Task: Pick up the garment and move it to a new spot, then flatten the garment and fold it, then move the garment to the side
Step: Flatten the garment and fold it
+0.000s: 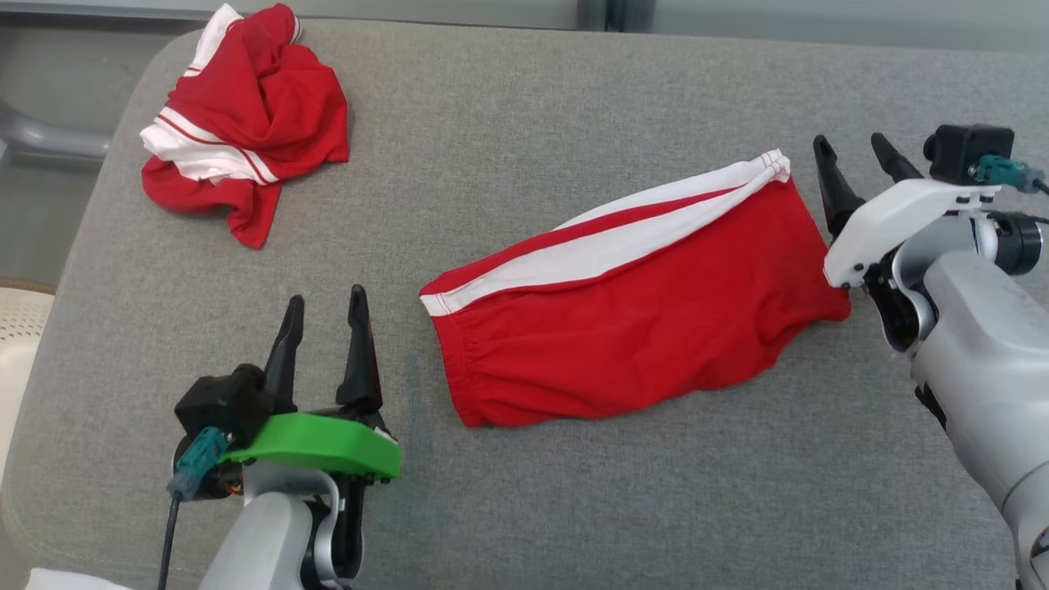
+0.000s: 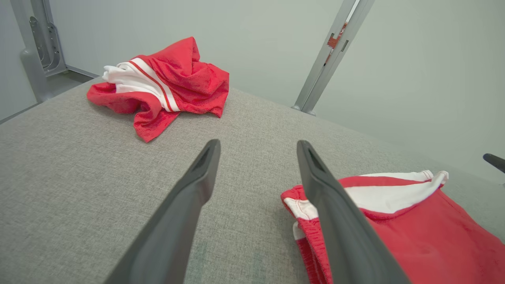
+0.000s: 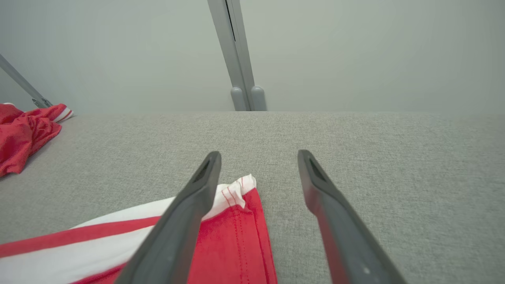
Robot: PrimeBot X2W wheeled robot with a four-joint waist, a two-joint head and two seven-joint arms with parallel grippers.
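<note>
A red garment with a white side stripe lies folded flat on the grey padded surface, slanting up to the right. My left gripper stands open just left of its near-left end, with nothing between the fingers. The left wrist view shows that gripper open over bare fabric, the garment to its right. At the garment's far-right corner my right gripper is open and off the cloth. The right wrist view has this gripper open, with the garment's corner under its left finger.
A second red and white garment lies crumpled at the far left corner, also seen as a crumpled heap from the left wrist. The surface's rounded left edge drops off beside a beige perforated object. A grey metal post stands behind the far edge.
</note>
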